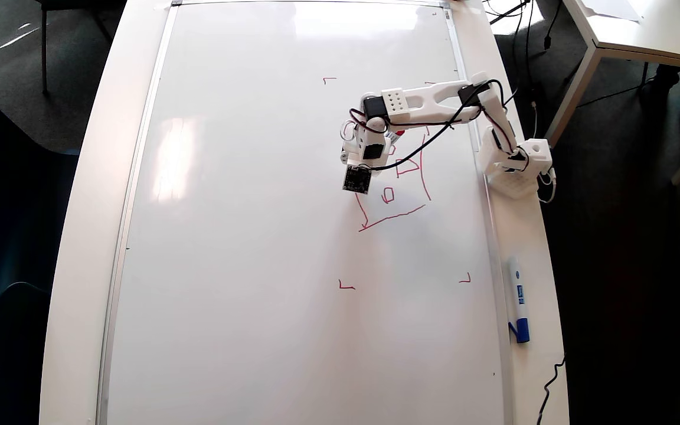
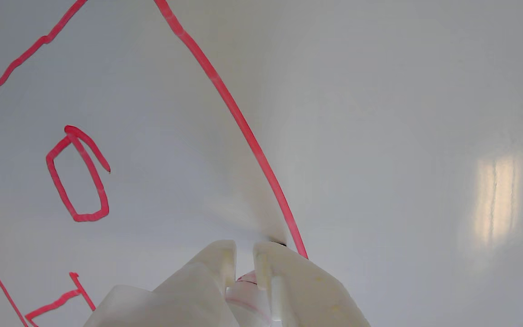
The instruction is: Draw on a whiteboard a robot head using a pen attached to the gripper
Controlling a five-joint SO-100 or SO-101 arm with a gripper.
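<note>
Clamped between the white fingers of the gripper (image 2: 243, 254) was the pen (image 2: 249, 290), only a sliver of its white and red body showing in the wrist view, its tip hidden at the end of a long red stroke. Left of that stroke in the same view sat a small closed box and, lower down, the corner of another, all part of the robot head (image 2: 77, 175). From overhead the gripper (image 1: 368, 154) hung over the upper left corner of the robot head (image 1: 402, 189), whose left side and top looked unfinished or lay hidden under the arm.

To draw this side cleanly, I judged the tip should keep light, even contact and travel straight toward the open corner, without tilting or lifting before the lines met.

Going left to right overhead: dark floor, the white table's edge (image 1: 89, 236), then the glossy whiteboard (image 1: 245, 236) with window glare and small red corner marks (image 1: 346, 286). Right of the board's frame stood the arm's base (image 1: 517, 171), a blue-capped marker (image 1: 518, 298) lying below it, and cables and another table (image 1: 641, 35) beyond.
</note>
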